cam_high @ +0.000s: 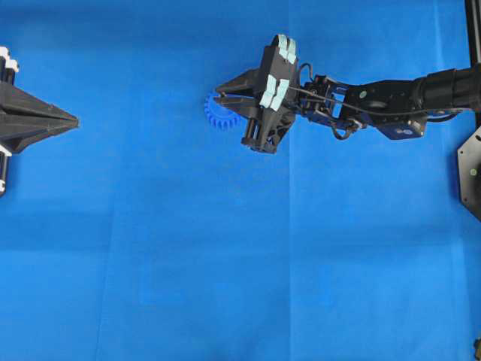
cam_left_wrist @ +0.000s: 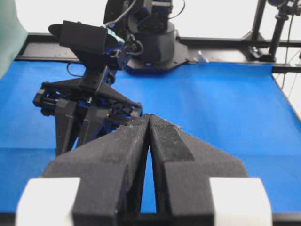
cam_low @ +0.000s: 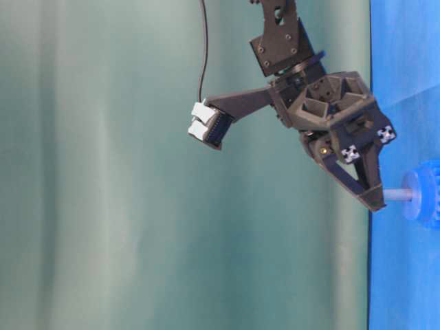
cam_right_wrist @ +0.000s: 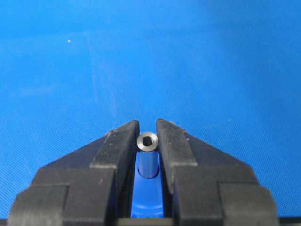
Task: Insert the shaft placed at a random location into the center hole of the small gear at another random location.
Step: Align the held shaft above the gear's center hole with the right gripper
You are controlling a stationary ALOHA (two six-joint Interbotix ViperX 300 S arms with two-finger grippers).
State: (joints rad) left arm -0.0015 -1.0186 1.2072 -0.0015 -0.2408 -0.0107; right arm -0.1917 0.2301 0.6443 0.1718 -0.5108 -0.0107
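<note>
Gripping shaft point(cam_right_wrist: 147, 141), right pincer point(cam_right_wrist: 147, 136), gear point(cam_low: 426, 192) side-on

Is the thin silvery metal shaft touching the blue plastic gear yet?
Touching. In the table-level view the thin silvery metal shaft, held at the right gripper tips, runs straight into the hub of the blue toothed plastic gear with no gap showing.

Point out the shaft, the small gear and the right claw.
shaft point(cam_right_wrist: 147, 141): right wrist view, its ring-shaped end face.
small gear point(cam_high: 218, 116): overhead view, its toothed rim.
right claw point(cam_right_wrist: 147, 129): right wrist view, midway between its fingertips.
</note>
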